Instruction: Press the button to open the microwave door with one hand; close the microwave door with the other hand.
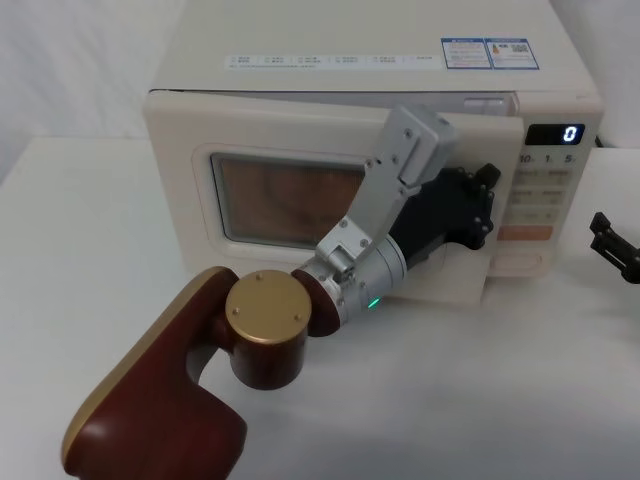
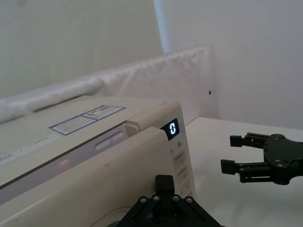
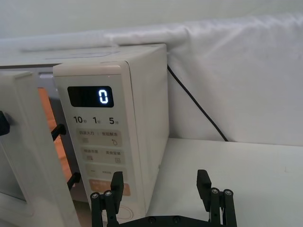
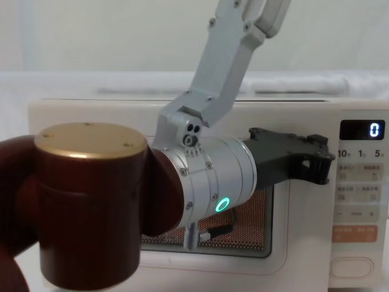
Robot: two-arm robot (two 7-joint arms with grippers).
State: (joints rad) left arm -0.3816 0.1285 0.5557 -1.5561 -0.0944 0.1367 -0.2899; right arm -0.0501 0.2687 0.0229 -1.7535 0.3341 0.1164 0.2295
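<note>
We press our left gripper [image 1: 484,205], spread undiscernible, against the ajar microwave door's [image 1: 300,150] free edge to shut it, right gripper [image 3: 161,189] open beside the button [image 4: 351,266].

The boxy cream microwave [image 1: 330,75] sits at the far centre, its black display showing a white 0. Its windowed microwave door [image 1: 200,175] stands slightly ajar. The wide pill-shaped button [image 4: 351,267] lies low on the right-hand panel.
</note>
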